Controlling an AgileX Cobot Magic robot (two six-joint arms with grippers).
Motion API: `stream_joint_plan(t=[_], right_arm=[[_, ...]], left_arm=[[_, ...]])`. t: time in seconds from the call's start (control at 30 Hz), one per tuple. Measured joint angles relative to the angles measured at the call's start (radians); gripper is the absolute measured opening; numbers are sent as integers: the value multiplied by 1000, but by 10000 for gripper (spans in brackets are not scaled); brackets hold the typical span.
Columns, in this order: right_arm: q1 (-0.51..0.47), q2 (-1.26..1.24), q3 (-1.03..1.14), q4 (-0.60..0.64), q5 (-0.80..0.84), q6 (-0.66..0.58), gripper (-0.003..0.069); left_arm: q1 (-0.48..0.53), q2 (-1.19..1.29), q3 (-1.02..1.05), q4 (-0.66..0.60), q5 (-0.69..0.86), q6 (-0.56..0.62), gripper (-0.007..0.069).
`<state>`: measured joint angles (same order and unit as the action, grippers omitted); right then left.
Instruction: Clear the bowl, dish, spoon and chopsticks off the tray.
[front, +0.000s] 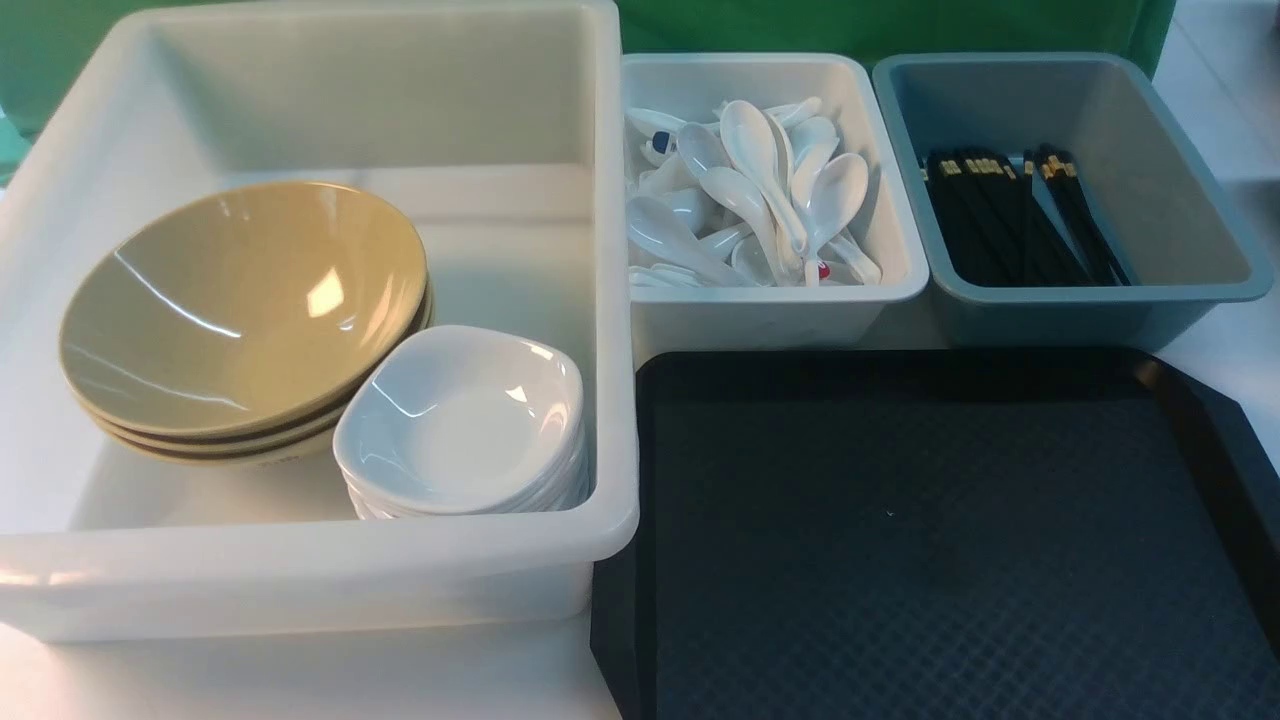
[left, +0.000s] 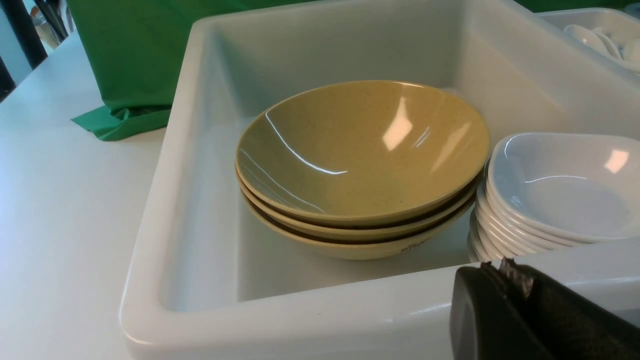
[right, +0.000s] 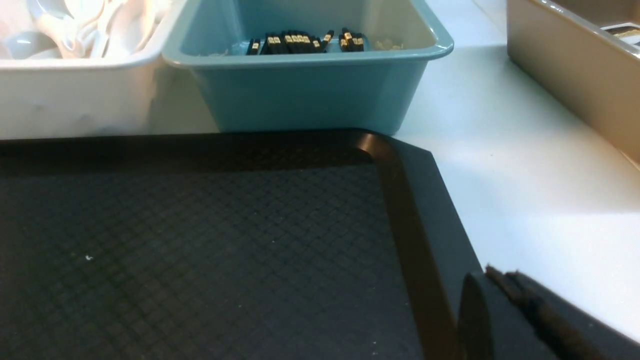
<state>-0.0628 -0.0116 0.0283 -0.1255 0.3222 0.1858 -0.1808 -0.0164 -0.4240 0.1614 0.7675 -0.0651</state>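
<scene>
Tan bowls (left: 362, 155), 3 stacked, are seen beyond the clenched left gripper (left: 505, 272); the tray (right: 200, 240) rim is overlapped by the clenched right gripper (right: 502, 282).

Black gripper fingers (left: 505, 310) with serrated pads

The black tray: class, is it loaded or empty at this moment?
Empty. The tray shows only bare diamond texture in the front and right wrist views.

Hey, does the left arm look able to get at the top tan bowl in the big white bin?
Probably yes. The top bowl sits uncovered on its stack in the open white bin, with the left gripper just outside the near wall. Its jaws are shut, so they would need to open first.
</scene>
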Motion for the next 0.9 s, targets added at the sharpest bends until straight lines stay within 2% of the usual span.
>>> stream_joint_plan(t=[0.5,0.63,0.7,0.8,0.9], right_arm=[[0,0,0,0,1,0,39],[0,0,0,0,1,1,41],[0,0,0,0,1,1,42],[0,0,0,0,1,1,43],[0,0,0,0,1,0,43]], left_arm=[[0,0,0,0,0,0,-11],[0,0,26,-5,-57,1,-11],[10,0,71,-27,-170,19,-11],[74,0,198,-81,-456,82,-11],[143,0,314,-105,-643,116,-11]])
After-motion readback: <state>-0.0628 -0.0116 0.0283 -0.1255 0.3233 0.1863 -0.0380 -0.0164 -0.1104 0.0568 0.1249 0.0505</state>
